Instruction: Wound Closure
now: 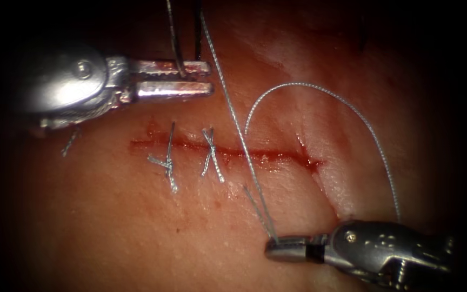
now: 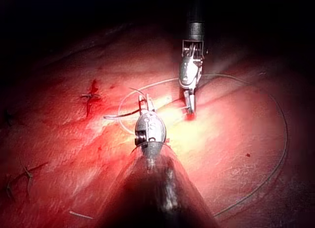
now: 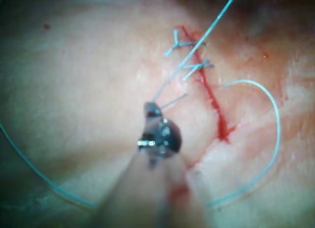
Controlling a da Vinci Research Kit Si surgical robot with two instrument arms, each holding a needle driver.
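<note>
The needle (image 1: 175,40) is gripped between the closed jaws of the left end effector (image 1: 193,77) above the cut (image 1: 228,154) (its curve rises out of view). The thread (image 1: 233,116) is clamped by the right end effector (image 1: 282,247), below the cut, on the tissue (image 1: 109,227). Two stitches (image 1: 190,157) are seen crossing the cut's left part; the needle is held clear of the tissue.

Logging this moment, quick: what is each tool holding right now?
Left tool: shut on the needle, above the cut.
Right tool: shut on the thread, below the cut.
</note>
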